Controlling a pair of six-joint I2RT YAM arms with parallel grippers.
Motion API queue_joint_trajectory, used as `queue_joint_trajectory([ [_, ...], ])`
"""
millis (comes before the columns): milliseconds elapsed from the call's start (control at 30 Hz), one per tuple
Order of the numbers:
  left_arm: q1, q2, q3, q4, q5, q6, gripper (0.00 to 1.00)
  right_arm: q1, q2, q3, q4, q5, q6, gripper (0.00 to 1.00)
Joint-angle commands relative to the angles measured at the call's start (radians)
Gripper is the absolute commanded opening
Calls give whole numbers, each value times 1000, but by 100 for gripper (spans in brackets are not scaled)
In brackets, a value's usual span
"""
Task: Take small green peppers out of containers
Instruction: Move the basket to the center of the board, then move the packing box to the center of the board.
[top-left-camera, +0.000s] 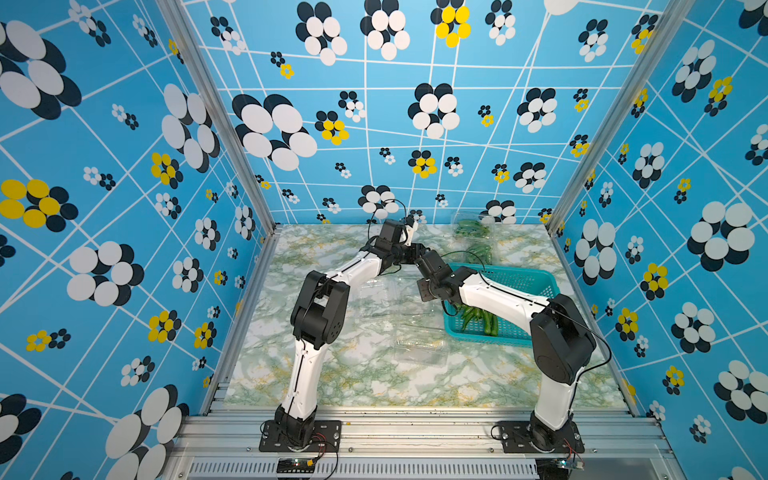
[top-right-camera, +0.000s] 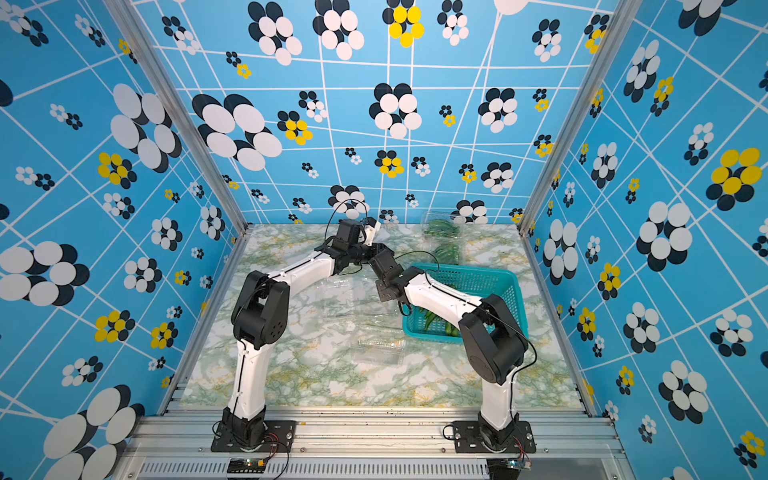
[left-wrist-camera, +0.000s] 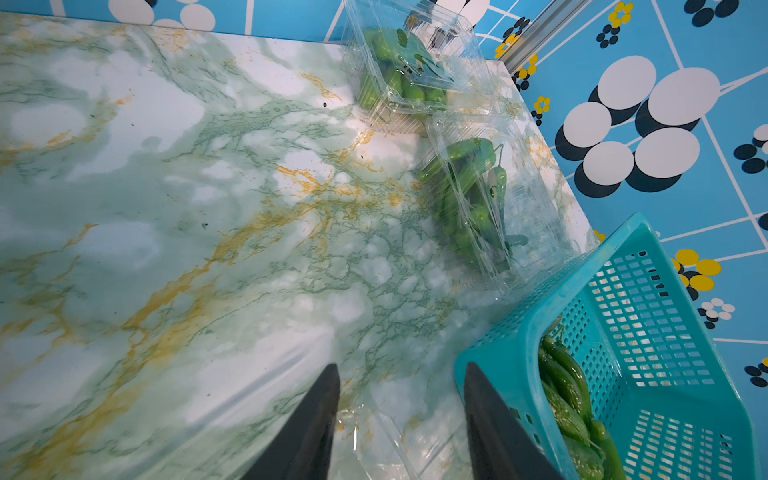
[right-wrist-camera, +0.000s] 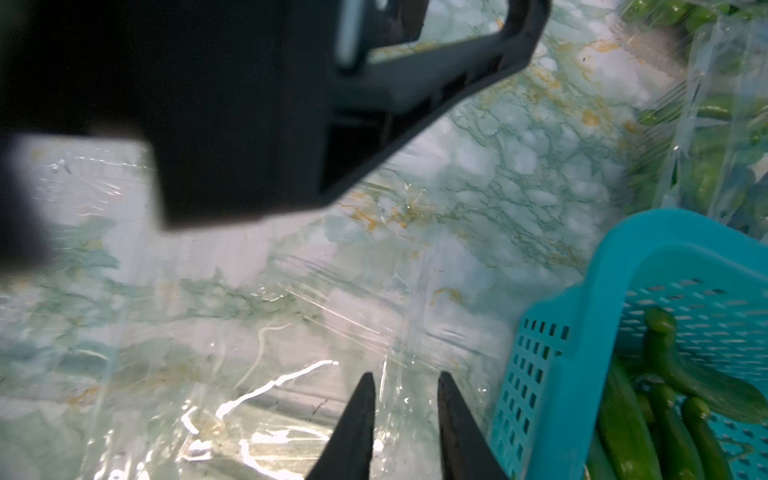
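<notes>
Already some small green peppers (left-wrist-camera: 565, 386) lie collected in the teal basket (right-wrist-camera: 648, 232); others wait inside two containers (left-wrist-camera: 536, 195) behind it. The left gripper (left-wrist-camera: 401, 368) jaws are released; the right gripper (right-wrist-camera: 406, 376) jaws, narrower, grasp nothing visible.

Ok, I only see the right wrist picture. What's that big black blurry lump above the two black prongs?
Observer: The left gripper. Its own wrist view shows its jaws apart, holding nothing.
Operator: And the crinkly clear stuff on the table?
Observer: Empty packaging. Both top views show two: the far empty container between the arms and the near empty container closer to the robot's base.
Operator: Any peppers left to unpack?
Observer: Yes. The left wrist view shows peppers in two more: the far full container and the near full container, both beyond the basket.
</notes>
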Motion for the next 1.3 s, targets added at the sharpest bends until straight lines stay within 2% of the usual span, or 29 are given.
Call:
queue_joint_trajectory([
  [0,-4,-2,-6,2,11,-9,50,-25,27,22,-95,70,39,27],
  [500,-1,-40,-79,8,7,9,50,-150,-7,14,-188,139,138,27],
  [600,3,-52,-97,8,2,13,50,-159,-14,17,-155,117,143,34],
  [733,14,-70,-123,1,6,23,49,-161,-62,-27,16,41,75,42],
  [833,22,-94,-154,4,5,27,50,-175,-74,-2,55,65,56,44],
  [933,26,-118,-184,15,3,26,50,-211,-39,99,-3,102,90,45],
  [1033,28,-141,-207,14,-1,28,50,-272,32,264,-133,103,176,45],
  [1267,29,-207,-259,9,0,28,50,-410,231,588,-376,-15,265,45],
])
